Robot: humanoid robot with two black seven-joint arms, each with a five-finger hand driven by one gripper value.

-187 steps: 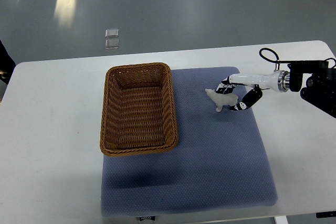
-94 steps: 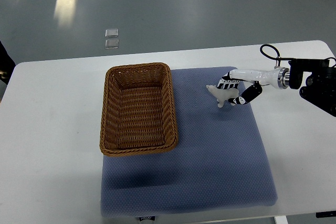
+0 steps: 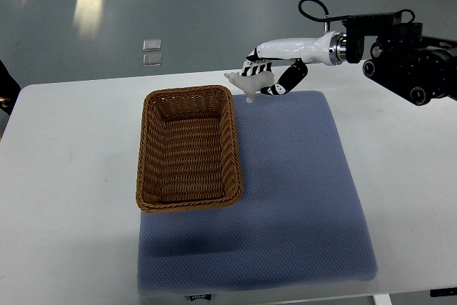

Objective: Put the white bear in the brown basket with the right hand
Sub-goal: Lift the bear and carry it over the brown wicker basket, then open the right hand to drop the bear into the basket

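The white bear (image 3: 245, 84) hangs in the air, held in my right hand (image 3: 263, 79), whose fingers are shut on it. The bear is lifted above the table, just past the far right corner of the brown basket (image 3: 188, 148). The basket is a rectangular wicker one with nothing inside, and it stands on the left part of the blue mat (image 3: 300, 198). My right arm reaches in from the right edge at the top. The left arm does not show.
The white table (image 3: 64, 191) carries the blue mat, which fills its middle and right. Grey floor lies beyond the table's far edge, with a small square fitting (image 3: 151, 52) in it. A dark object (image 3: 6, 87) shows at the left edge.
My right hand has lifted the bear off the mat and carried it up and to the left, from beside the basket's right side to above its far right corner.
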